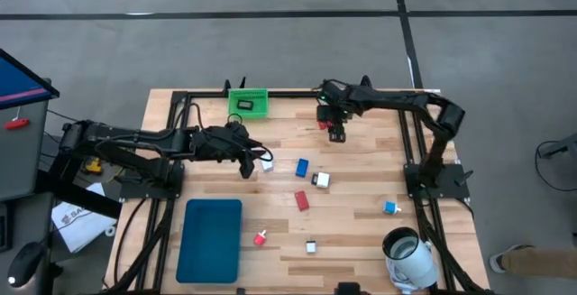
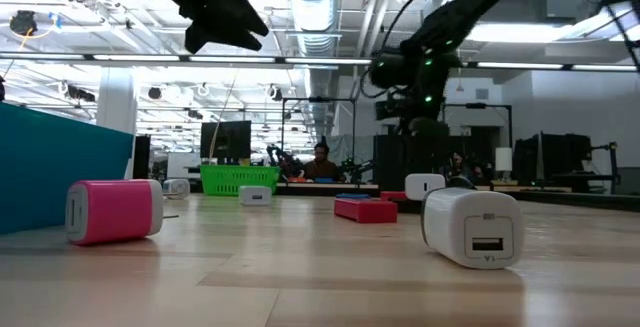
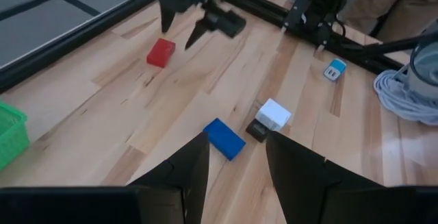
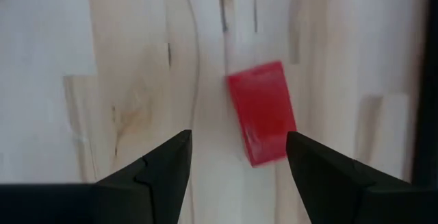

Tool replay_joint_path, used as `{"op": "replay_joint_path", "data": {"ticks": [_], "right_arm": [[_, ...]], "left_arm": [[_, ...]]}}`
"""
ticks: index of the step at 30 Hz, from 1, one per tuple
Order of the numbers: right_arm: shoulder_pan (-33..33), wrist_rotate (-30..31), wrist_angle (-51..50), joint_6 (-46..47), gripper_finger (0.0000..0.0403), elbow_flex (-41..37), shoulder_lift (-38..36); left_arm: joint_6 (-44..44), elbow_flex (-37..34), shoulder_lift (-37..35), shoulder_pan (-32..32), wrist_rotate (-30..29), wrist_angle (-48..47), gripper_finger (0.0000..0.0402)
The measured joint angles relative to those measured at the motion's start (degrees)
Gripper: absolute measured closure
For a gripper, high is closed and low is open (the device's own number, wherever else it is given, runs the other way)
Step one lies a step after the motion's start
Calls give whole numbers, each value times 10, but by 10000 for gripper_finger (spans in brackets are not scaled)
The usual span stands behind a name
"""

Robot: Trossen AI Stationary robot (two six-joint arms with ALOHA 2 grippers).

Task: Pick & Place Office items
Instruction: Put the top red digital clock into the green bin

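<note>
The right gripper [image 4: 234,157] hovers, jaws wide and empty, over a red block [image 4: 262,112] lying askew and off-centre beneath them, so a straight descent could clip its edge.

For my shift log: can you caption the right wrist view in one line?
Right gripper open above the wooden table, a red block lying flat just ahead between its fingers.

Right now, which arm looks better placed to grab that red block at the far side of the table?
The right one. Its claw hangs open directly above the red block. The left claw is farther off, near the blue block.
</note>
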Motion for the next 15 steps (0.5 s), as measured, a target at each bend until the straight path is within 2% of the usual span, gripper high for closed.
{"op": "replay_joint_path", "data": {"ticks": [5,15], "right_arm": [[-6,-14,-31,-10,172,72,54],[-45,-72,-24,-23,172,67,53]], "left_arm": [[-11,0,0,0,0,1,258],[-14,0,0,0,0,4,258]]}}
